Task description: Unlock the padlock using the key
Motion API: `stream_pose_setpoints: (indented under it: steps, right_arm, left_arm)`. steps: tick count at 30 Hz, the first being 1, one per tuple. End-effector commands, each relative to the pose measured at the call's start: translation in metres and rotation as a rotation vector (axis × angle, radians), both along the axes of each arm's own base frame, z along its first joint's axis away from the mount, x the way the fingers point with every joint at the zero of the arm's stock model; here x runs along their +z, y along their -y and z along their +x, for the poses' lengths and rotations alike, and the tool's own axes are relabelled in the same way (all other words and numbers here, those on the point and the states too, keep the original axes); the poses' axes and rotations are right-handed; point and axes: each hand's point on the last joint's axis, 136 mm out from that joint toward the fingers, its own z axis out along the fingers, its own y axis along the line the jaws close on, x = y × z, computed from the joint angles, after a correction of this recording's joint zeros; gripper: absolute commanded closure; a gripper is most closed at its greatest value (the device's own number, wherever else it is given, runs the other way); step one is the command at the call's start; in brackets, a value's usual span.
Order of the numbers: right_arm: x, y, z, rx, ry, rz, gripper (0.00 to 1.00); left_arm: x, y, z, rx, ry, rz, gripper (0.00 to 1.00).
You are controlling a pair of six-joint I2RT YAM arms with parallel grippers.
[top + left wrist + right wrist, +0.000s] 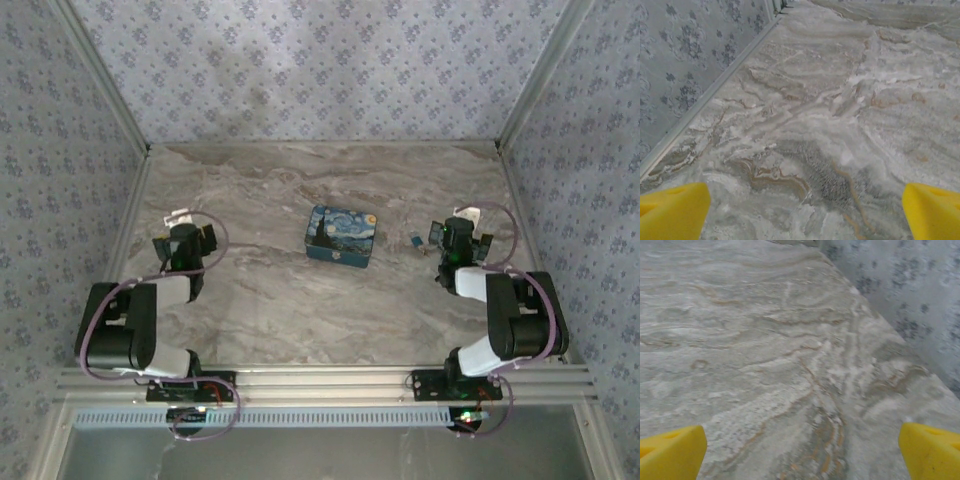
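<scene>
hard to make out: small item (416, 240), bluish-grey, lying on the surface (300, 180) right of centre. Too small in the top view to tell whether it is the padlock, the key, or both.
task thing location: that small item sits between the tin (341, 237) and the right claw (460, 222), just left of the claw, apart from both.
tin: rectangular, lid shut, printed with a swirly night-sky painting. Sits mid-surface, turned slightly askew. Contents hidden.
left claw (182, 222): over the left side of the surface, pointing far, well apart from the tin. Spread wide. In the wrist view the yellow fingertips (675, 212) are cut off at the two bottom corners, with bare surface between them.
right claw: right side, pointing far. Spread wide as well, with yellow fingertips (670, 455) cropped at the bottom corners and nothing between them.
white tags: one by each claw in the top view, detail unreadable.
surface: grey-beige marble pattern with brown veins, matte.
room: patterned grey-blue wallpaper walls (300, 70) on the left, far and right sides, with metal edging in the corners. A slotted aluminium rail (330, 380) along the near edge carries both arm bases.
blur: the right wrist view is soft toward the far wall.
</scene>
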Motion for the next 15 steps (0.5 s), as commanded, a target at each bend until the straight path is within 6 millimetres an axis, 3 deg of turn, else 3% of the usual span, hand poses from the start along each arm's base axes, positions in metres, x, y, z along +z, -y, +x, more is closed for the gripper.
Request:
stream_pose_setpoints:
  steps: [1,3,7,10,15]
  right_arm:
    - [0.010,-0.013,0.009,0.117,0.061,0.001,0.00]
    - [0.008,-0.013,0.010,0.125,0.049,0.010,0.00]
    - [0.009,-0.013,0.010,0.125,0.052,0.011,0.00]
    - [0.000,-0.041,0.014,0.352,0.100,0.095,0.00]
    - [-0.004,-0.036,0.009,0.317,0.065,0.087,0.00]
  left_arm:
    - [0.011,0.020,0.018,-0.152,0.089,-0.010,0.02]
    - [0.003,0.027,0.021,-0.193,0.103,0.003,0.02]
    - [0.002,0.014,0.018,-0.117,0.075,-0.018,0.02]
    - [0.003,0.014,0.018,-0.118,0.079,-0.016,0.02]
    - [0.003,0.014,0.018,-0.118,0.082,-0.015,0.02]
